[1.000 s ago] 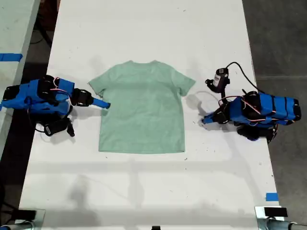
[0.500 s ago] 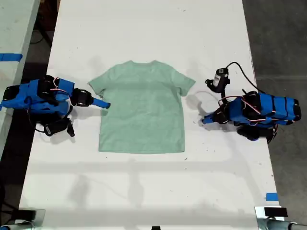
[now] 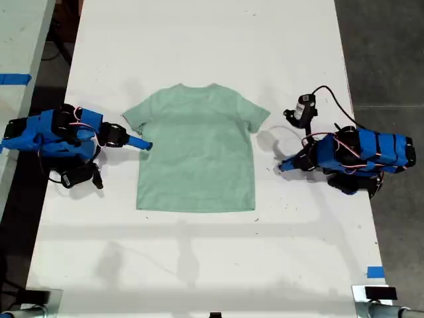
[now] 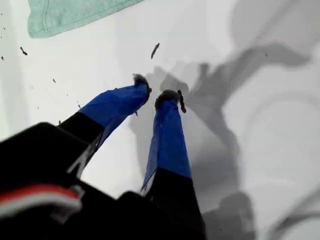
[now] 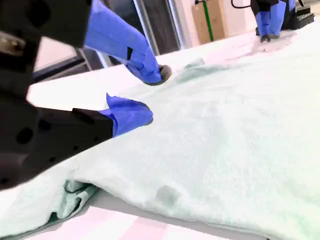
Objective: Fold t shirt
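The pale mint-green t shirt (image 3: 197, 149) lies flat, front up, in the middle of the white table (image 3: 199, 40), neck toward the far end. My second gripper (image 3: 144, 144), on the arm at the exterior view's left, is open at the shirt's side edge just below the sleeve; in the second wrist view its blue fingertips (image 5: 131, 113) hover low over the t shirt (image 5: 235, 130) with nothing between them. My first gripper (image 3: 282, 166), on the arm at the exterior view's right, is shut and empty, tips (image 4: 168, 96) down on bare table a short way from the shirt's hem corner (image 4: 60, 17).
A loose black cable with a small camera module (image 3: 303, 109) loops on the table beside the first arm. Blue tape (image 3: 375, 271) marks the near corner at the exterior view's right. A second table (image 3: 20, 40) stands across a dark gap at the exterior view's left.
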`<state>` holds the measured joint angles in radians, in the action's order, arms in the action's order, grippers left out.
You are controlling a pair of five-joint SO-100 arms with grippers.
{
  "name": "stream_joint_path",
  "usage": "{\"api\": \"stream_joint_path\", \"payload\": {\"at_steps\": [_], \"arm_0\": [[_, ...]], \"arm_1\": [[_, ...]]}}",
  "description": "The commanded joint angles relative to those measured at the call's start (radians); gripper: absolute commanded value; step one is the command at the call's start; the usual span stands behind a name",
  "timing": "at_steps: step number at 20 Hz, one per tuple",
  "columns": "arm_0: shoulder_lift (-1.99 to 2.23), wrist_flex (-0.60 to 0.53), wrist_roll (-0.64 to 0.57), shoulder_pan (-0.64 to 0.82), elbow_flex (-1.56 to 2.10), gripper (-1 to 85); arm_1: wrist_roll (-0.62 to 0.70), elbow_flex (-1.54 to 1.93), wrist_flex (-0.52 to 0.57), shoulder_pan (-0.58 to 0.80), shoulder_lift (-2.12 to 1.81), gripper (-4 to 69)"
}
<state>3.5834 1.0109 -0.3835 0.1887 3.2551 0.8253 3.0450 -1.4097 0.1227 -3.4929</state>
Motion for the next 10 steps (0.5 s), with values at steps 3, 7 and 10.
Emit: {"api": "stream_joint_path", "payload": {"at_steps": [3,7,10], "arm_0": [[0.006,0.000,-0.002,-0.006,0.035,8.6],[0.006,0.000,-0.002,-0.005,0.035,8.6],[0.006,0.000,0.005,0.037,0.035,8.6]], "arm_1": [[0.008,0.041,0.029,0.080,-0.008,6.3],[0.008,0.041,0.029,0.118,-0.008,6.3],[0.008,0.041,0.029,0.118,-0.008,6.3]]}}
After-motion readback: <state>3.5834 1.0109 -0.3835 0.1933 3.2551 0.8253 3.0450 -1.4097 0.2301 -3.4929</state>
